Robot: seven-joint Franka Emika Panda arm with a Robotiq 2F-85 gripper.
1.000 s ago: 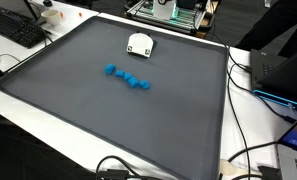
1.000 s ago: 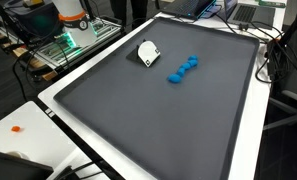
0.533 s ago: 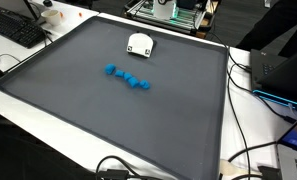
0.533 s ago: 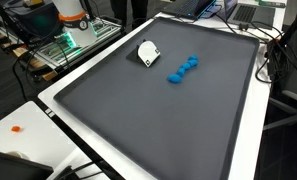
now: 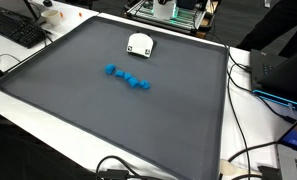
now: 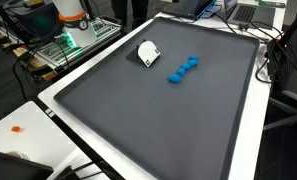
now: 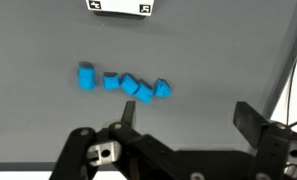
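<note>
Five small blue blocks (image 7: pixel 123 83) sit in a loose row on the dark grey mat (image 5: pixel 88 115) that covers the white desk (image 5: pixel 43 128). They show in both exterior views (image 5: pixel 127 77) (image 6: pixel 183 69), about mid-mat and a bit toward the far side. The tool (image 7: pixel 186 115) shows only in the wrist view. It comes in from the bottom edge with its jaws spread wide and nothing between them, touching nothing, hanging above bare mat. Key relation: the row lies ahead of the tool and off to the picture's left of the gap between the fingers (image 7: pixel 123 115). The middle blocks come near the line of the left finger, and tool and blocks are clearly apart. The row's long axis runs across the wrist picture, roughly parallel to the line from finger to finger, dipping slightly toward the right end. The leftmost piece looks blocky and upright, the others tilted; the exact shapes are too small to tell. A flat white piece with black markings (image 7: pixel 121 6) lies beyond the row, cut by the top edge there and seen whole in both exterior views (image 5: pixel 139 43) (image 6: pixel 147 53), near the row but not touching it. A black keyboard (image 5: pixel 18 30) sits off the mat. Against the earlier frames nothing differs: blocks and white piece are in the same spots.
</note>
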